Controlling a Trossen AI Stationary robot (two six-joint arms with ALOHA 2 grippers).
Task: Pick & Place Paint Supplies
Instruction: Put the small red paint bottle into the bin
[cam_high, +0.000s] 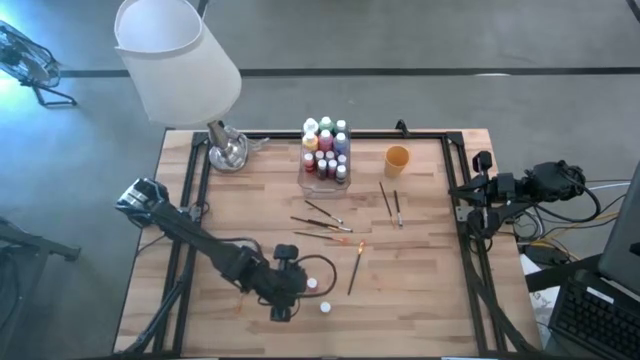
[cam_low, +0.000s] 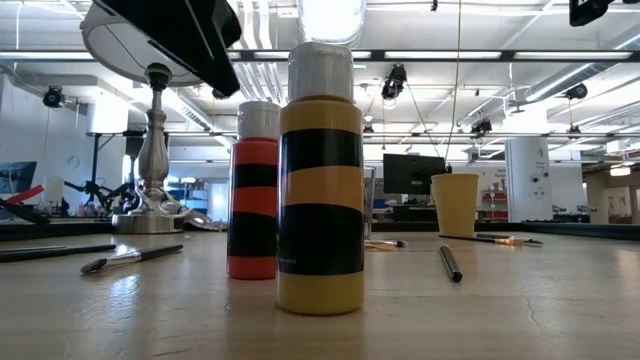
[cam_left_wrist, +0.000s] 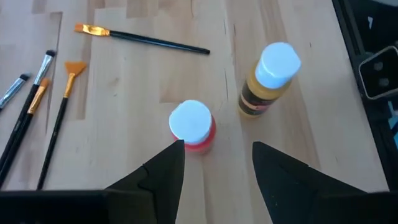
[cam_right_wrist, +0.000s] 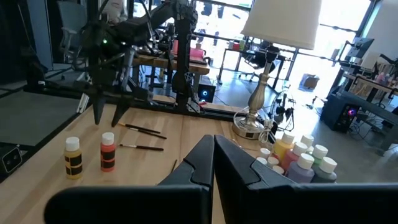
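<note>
Your red bottle and yellow bottle stand upright and apart near the table's front edge, at about 6 o'clock from the clear box that holds the other bottles, with brushes scattered flat between them and the box. You have the left gripper hovering just above the red bottle, fingers part open and holding nothing, the white cap showing ahead of its fingertips. Your right gripper waits at 3 o'clock by the table's edge, fingers pressed shut and empty, with the orange cup at 2 o'clock and the lamp at 11 o'clock.
</note>
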